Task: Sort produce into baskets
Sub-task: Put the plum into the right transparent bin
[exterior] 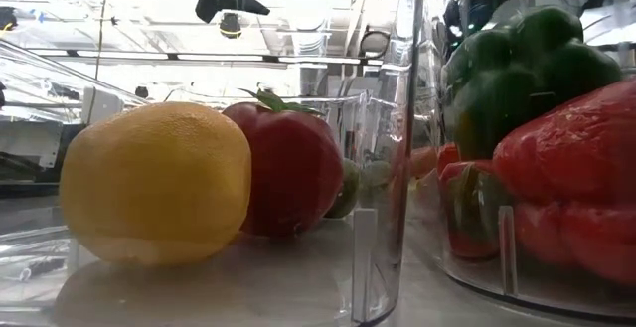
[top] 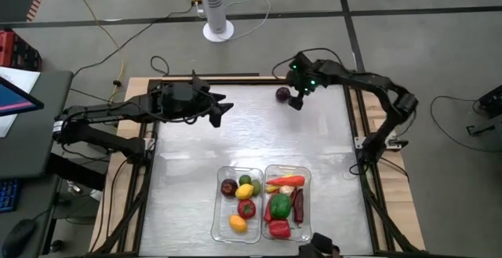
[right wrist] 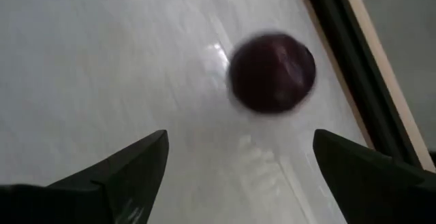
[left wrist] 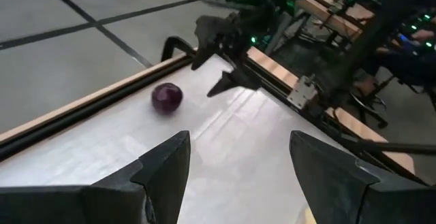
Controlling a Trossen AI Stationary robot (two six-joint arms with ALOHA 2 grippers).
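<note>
A dark purple round piece of produce (top: 282,94) (right wrist: 272,72) (left wrist: 167,97) rests on the table near its far edge, right of centre. My right gripper (top: 296,101) (right wrist: 238,173) hovers open just beside it, pointing steeply down; the fruit lies ahead of the fingertips, not between them. My left gripper (top: 221,110) (left wrist: 238,163) stands open over the table's far left part, pointing toward the fruit, with nothing between its fingers. Two clear baskets (top: 219,205) (top: 310,205) stand side by side at the near edge, each holding several pieces.
The left basket holds round pieces, among them a yellow one (exterior: 154,183) and a red one (exterior: 293,168). The right basket holds a green pepper (exterior: 527,69), a red pepper (exterior: 576,168) and long pieces. A raised dark rail (right wrist: 354,67) runs along the table's edge close behind the purple fruit.
</note>
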